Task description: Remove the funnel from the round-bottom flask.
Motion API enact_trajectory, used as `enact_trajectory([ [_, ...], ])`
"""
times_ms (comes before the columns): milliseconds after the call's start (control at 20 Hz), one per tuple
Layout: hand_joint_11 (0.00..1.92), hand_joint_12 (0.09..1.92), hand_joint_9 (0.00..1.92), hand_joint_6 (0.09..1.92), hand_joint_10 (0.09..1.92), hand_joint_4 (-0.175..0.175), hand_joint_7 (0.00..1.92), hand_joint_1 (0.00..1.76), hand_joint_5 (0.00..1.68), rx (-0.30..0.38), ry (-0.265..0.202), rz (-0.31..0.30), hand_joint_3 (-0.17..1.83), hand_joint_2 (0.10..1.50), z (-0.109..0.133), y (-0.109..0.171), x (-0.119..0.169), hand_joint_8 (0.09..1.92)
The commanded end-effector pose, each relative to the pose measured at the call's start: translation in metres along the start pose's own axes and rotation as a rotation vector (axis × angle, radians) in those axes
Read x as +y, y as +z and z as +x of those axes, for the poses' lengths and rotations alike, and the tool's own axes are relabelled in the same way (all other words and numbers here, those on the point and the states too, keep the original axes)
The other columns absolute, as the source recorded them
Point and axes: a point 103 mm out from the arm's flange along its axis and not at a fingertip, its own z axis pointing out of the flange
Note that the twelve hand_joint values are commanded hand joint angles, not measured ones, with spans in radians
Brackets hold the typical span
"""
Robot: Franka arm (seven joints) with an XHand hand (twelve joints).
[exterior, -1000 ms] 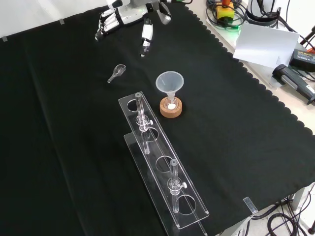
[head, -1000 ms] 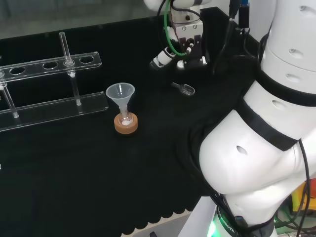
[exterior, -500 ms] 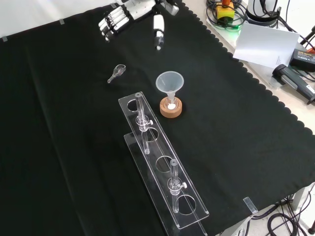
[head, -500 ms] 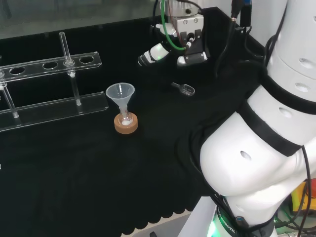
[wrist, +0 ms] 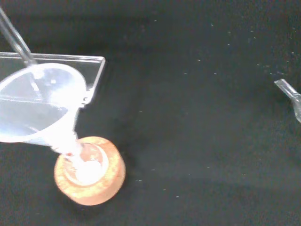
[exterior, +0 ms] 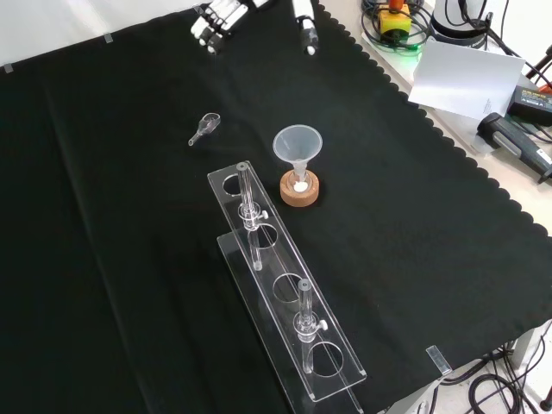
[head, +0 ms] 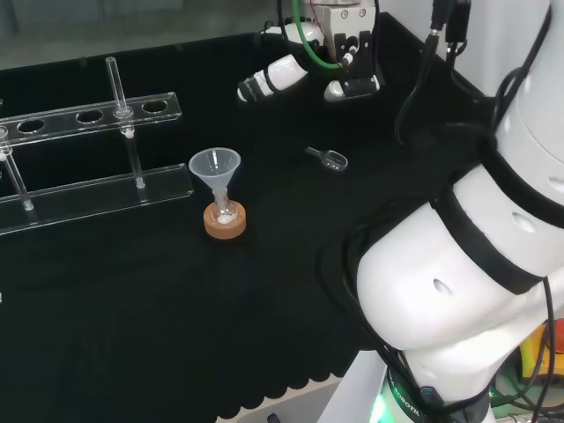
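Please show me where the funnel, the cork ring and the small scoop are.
funnel (exterior: 297, 143), front view, on its wide cone.
cork ring (exterior: 299, 191), front view, on its side wall.
small scoop (exterior: 205, 127), front view, on its bowl.

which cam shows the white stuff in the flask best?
Wrist view: the small clear round-bottom flask on its cork ring is close, white contents visible. Front view shows a white speck; head view a faint one.

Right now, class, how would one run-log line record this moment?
hand: open, raised, holding nothing | funnel: in round-bottom flask | flask: on cork ring | step: approach pending
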Motion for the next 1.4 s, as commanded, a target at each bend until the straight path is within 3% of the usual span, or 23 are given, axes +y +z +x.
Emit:
enact_trajectory([
  [50,0.00,0.09,0.00,0.09,0.09,-0.011,0.00,0.32,0.00,-0.010,-0.021,-0.003,0.00,0.53,0.049,0.012,-0.014,0.09],
  [300,0.00,0.09,0.00,0.09,0.09,-0.020,0.00,0.36,0.00,-0.027,-0.025,0.006,0.01,0.55,0.070,0.024,-0.012,0.09],
  [500,0.00,0.09,0.00,0.09,0.09,-0.051,0.02,0.40,0.00,-0.059,-0.033,0.030,0.02,0.58,0.080,0.032,-0.008,0.09],
  [1400,0.00,0.09,0.00,0.09,0.09,-0.079,0.06,0.41,0.00,-0.107,-0.064,0.126,0.01,0.58,0.096,0.076,0.009,0.09],
])
